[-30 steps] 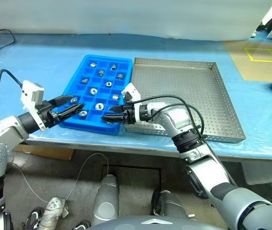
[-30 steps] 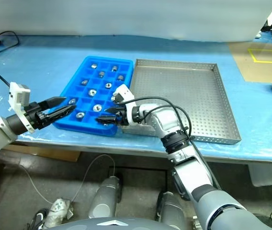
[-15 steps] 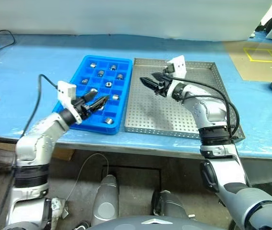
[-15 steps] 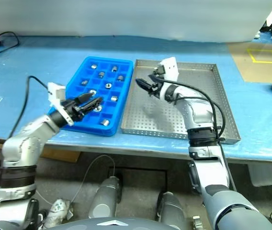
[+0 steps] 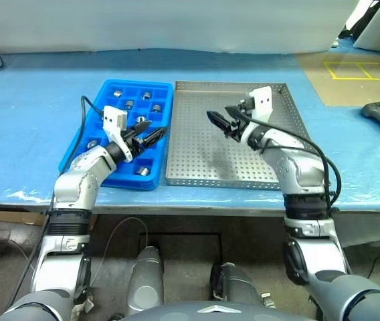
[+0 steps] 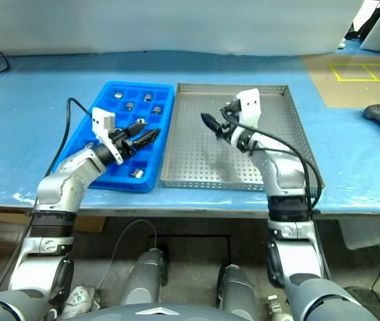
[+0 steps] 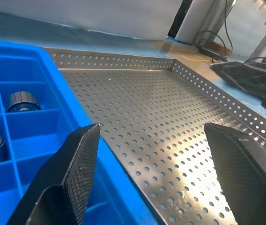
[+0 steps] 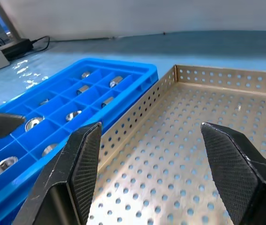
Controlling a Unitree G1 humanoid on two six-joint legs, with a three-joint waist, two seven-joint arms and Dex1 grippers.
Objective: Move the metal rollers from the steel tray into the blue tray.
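My left gripper (image 5: 151,130) hangs over the blue tray (image 5: 76,148), near the edge that faces the steel tray (image 5: 270,175), its fingers spread apart with nothing between them. My right gripper (image 5: 219,122) hovers above the steel tray's perforated floor, jaws likewise apart and empty, pointing across toward the blue tray. The metal rollers (image 5: 129,103) sit in the blue tray's compartments, one to a cell as far as I can make out, and I find none left on the bare steel floor, though the patch beneath my right arm is hidden from me. So I judge the transfer to be finished or very nearly so. The risk now is mostly of my own making: my left fingers hang low over filled cells, and a careless drop or sideways sweep could clip a roller and knock it out of its compartment, or nudge the light plastic tray toward the table's front edge, which it lies close to. My two grippers also point toward each other, so any inward move could bring them together over the seam between the trays.
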